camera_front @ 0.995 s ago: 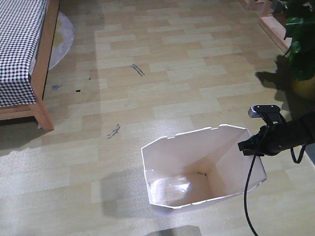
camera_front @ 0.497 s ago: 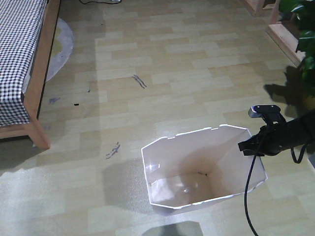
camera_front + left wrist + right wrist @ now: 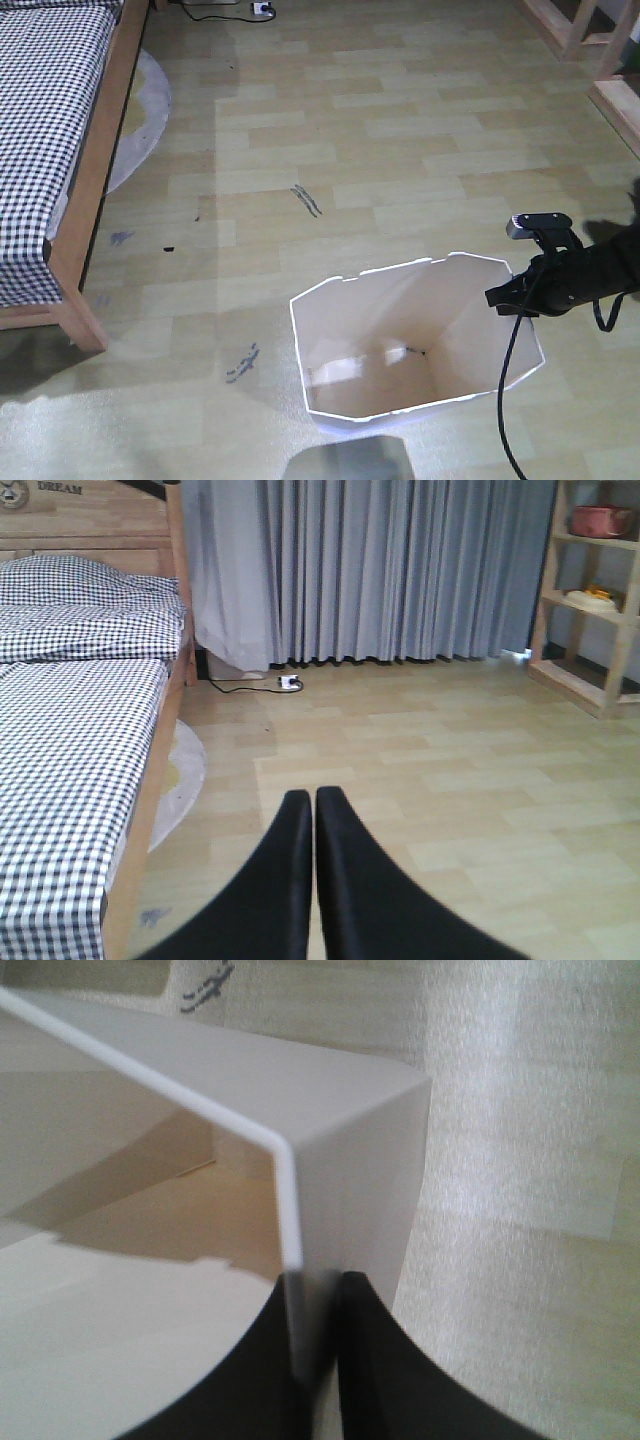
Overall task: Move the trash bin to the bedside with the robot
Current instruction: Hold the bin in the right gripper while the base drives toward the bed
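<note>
Right claw (image 3: 318,1290): pinching trash bin (image 3: 465,320) rim, right wall.
Left claw (image 3: 313,805): pressed together, empty.
Bedside (image 3: 50,150): forward-left of bin, well apart.

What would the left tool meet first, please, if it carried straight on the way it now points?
The way looks free nearby: the shut left tool points over bare floor, the bed off to one side. First in line is probably the grey curtain far ahead, though depth is unclear.
</note>
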